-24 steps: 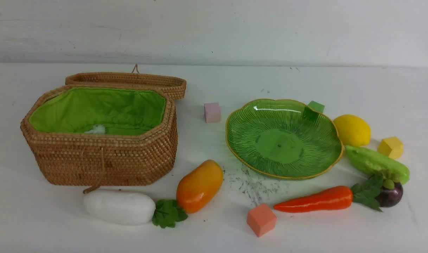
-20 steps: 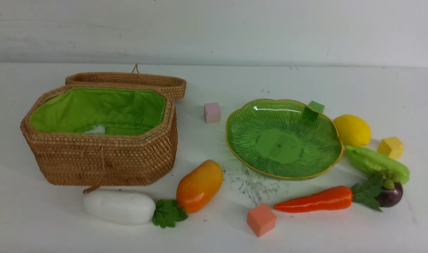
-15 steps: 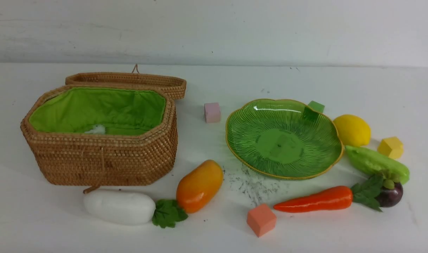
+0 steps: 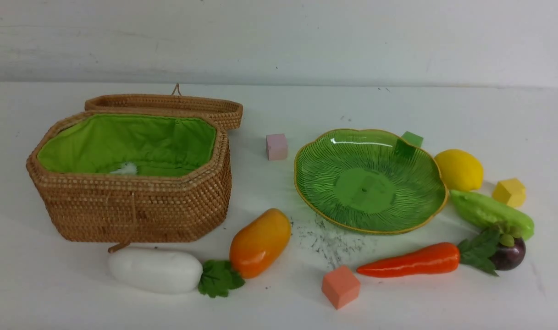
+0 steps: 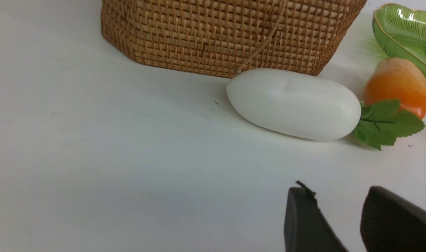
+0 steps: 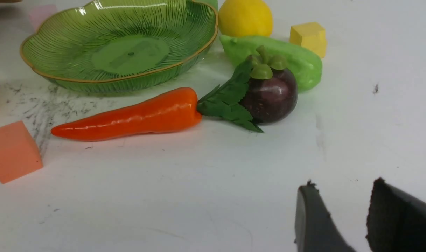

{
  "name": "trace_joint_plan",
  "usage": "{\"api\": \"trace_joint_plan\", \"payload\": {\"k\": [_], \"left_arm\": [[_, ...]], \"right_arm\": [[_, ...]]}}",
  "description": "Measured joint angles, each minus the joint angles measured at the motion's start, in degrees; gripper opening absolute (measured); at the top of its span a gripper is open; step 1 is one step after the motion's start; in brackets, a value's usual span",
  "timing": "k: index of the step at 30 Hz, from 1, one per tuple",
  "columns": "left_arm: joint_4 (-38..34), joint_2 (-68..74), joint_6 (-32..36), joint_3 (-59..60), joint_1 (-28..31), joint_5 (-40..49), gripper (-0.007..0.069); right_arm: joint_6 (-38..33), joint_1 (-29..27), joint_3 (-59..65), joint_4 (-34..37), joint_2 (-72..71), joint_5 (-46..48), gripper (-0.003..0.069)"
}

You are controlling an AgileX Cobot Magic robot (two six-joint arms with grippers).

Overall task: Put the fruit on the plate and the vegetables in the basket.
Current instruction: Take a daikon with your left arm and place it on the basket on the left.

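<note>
As I look across the white table, the left gripper hangs low over bare tabletop, its two dark fingers parted with nothing between them, a little apart from the radish. The basket sits at the far left, its lid folded back behind it and the green lining showing. The white radish lies just in front of the basket's wall, its leaves touching the mango to its right. A pink cube stands farther back, between basket and plate, and a salmon cube sits nearer me. The green plate holds no fruit; a green cube peeks from behind its rim. The carrot lies in front of the plate, its leaves resting against the mangosteen. The lemon sits just beside the plate's right rim, the gourd between lemon and mangosteen, a yellow cube beyond. The right gripper likewise stands parted and holding nothing, over bare table, apart from the mangosteen.
</note>
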Motion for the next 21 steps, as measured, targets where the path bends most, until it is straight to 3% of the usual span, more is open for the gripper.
{"api": "trace_joint_plan", "payload": {"k": [4,9,16,18,21], "left_arm": [[-4.39,0.00,-2.91,0.00,0.00,-5.13,0.0239],[-19.66,0.00,-9.65,0.00,0.00,-15.65,0.0239],[-26.40,0.00,-12.29,0.00,0.00,-23.90,0.0230],[-26.81,0.00,-13.25,-0.30,0.00,-21.75,0.0192],[-26.55,0.00,-12.57,-2.71,0.00,-16.80,0.0073]], "right_arm": [[0.00,0.00,0.00,0.00,0.00,0.00,0.0240],[0.00,0.00,0.00,0.00,0.00,0.00,0.0240],[0.00,0.00,0.00,0.00,0.00,0.00,0.0240],[0.00,0.00,0.00,0.00,0.00,0.00,0.0240],[0.00,0.00,0.00,0.00,0.00,0.00,0.0240]]}}
